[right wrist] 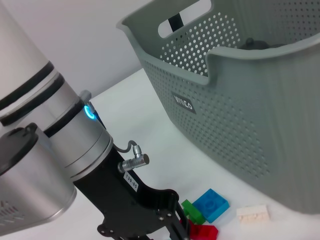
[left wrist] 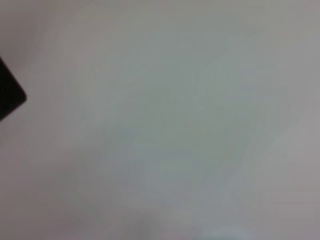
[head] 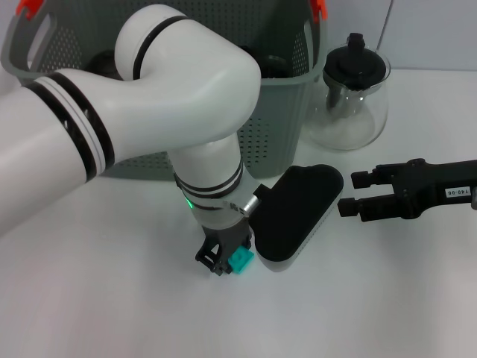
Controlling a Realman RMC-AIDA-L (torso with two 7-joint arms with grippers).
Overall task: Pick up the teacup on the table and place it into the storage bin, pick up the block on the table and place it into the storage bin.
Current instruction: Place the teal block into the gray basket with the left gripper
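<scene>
My left gripper (head: 222, 259) is down at the table in front of the storage bin (head: 287, 119), with a teal-blue block (head: 241, 261) right against it. The right wrist view shows that left gripper (right wrist: 175, 227) beside the blue block (right wrist: 211, 205), which lies flat by a green block (right wrist: 192, 211) and a red block (right wrist: 202, 231). My right gripper (head: 353, 192) hovers open and holding nothing at the right, a little apart from the left arm. No teacup shows on the table. Dark rounded shapes (head: 272, 67) lie inside the bin (right wrist: 240, 125); I cannot tell what they are.
A glass teapot (head: 354, 89) with a black lid stands right of the bin. A cream block (right wrist: 253, 214) lies near the bin's wall. The left arm's bulky white elbow hangs over the bin's front. The left wrist view shows bare white table and a dark corner of something at its left edge.
</scene>
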